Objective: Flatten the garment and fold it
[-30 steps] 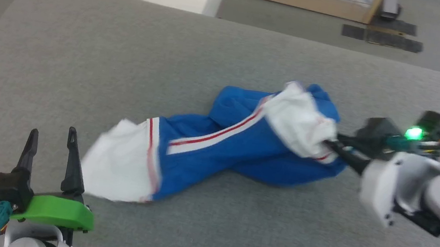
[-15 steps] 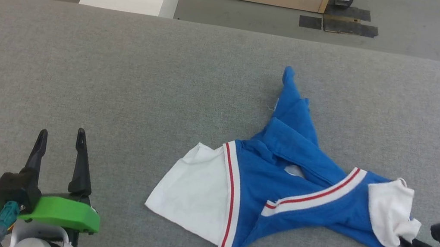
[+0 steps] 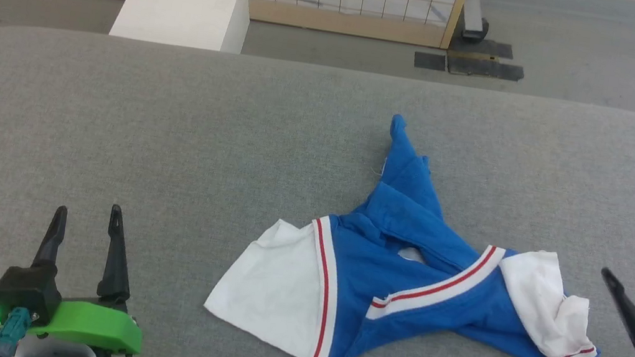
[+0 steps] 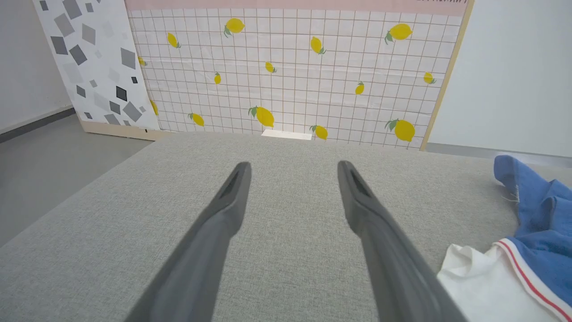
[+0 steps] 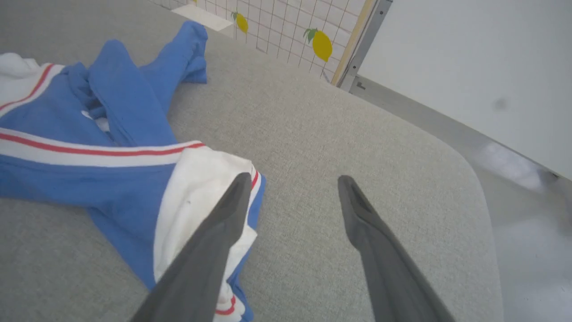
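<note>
Garment [image 3: 403, 279] lies bunched and twisted on grey desk [image 3: 173, 132], about 3 to 4 o'clock from its centre. Left tool [image 3: 87, 209] at 7 o'clock, fingers spread, empty, well apart from it. Right tool [image 3: 628, 264] at 4 o'clock, released, just beside the white sleeve.

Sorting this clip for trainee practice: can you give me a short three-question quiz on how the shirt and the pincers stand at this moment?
1. True or false: the right pincer is shut on the shirt.
2. How does the shirt lie on the grey table? A) spread flat B) twisted and bunched C) neatly folded
3. What colour are the stripes edging the white sleeves?
Key: 1 false, it stands open beside the shirt, gripping nothing; 2 B; 3 red.
</note>
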Controlling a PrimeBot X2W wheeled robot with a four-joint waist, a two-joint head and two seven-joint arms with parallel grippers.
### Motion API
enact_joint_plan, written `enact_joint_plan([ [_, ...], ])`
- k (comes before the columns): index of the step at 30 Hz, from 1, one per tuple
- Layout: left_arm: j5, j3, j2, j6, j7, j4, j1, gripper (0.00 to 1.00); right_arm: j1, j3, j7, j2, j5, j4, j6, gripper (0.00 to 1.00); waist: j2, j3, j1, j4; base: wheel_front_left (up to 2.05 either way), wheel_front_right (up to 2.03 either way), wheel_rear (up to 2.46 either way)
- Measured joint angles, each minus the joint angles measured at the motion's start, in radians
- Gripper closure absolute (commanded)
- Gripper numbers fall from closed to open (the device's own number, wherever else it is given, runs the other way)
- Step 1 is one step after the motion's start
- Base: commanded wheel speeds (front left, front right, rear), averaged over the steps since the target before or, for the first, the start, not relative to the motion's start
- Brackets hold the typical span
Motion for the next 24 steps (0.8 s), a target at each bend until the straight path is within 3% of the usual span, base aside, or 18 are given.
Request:
enact_joint_plan([
  [4, 0.002, -0.004, 0.0, 0.007, 0.0, -0.008, 0.003, 0.0, 0.009, -0.059, 0.106, -0.008, -0.052, -0.136, 0.0, 0.0, 0.0, -0.014, 0.0, -0.001, 0.0, 0.0, 0.0],
  [6, 0.006, -0.009, 0.0, 0.009, 0.0, -0.016, 0.005, 0.0, 0.007, -0.049, 0.209, -0.029, -0.057, -0.208, 0.0, 0.0, 0.0, -0.014, 0.0, 0.0, 0.0, 0.0, 0.0],
  [10, 0.011, -0.018, 0.0, 0.01, 0.0, -0.024, 0.008, 0.0, -0.035, 0.039, 0.44, -0.093, -0.012, -0.292, 0.0, 0.0, 0.0, -0.007, 0.0, 0.005, 0.0, 0.0, 0.0],
  [11, 0.013, -0.026, 0.0, 0.008, 0.0, -0.027, 0.007, 0.0, -0.109, 0.126, 0.581, -0.125, 0.05, -0.331, 0.0, 0.0, 0.0, 0.003, 0.0, 0.012, 0.0, 0.0, 0.0],
  [12, 0.013, -0.028, 0.0, 0.008, 0.0, -0.027, 0.006, 0.0, -0.135, 0.153, 0.625, -0.127, 0.081, -0.334, 0.0, 0.0, 0.0, 0.007, 0.0, 0.015, 0.0, 0.0, 0.0],
  [18, 0.009, -0.049, 0.0, 0.008, 0.0, -0.032, -0.009, 0.0, -0.271, 0.286, 0.776, -0.107, 0.172, -0.254, 0.0, 0.0, 0.0, 0.039, 0.0, 0.038, 0.0, 0.0, 0.0],
  [24, 0.006, -0.062, -0.001, 0.01, 0.0, -0.029, -0.03, 0.0, -0.328, 0.373, 0.805, -0.052, 0.202, -0.058, 0.0, 0.0, 0.0, 0.076, 0.0, 0.068, 0.0, 0.0, 0.0],
])
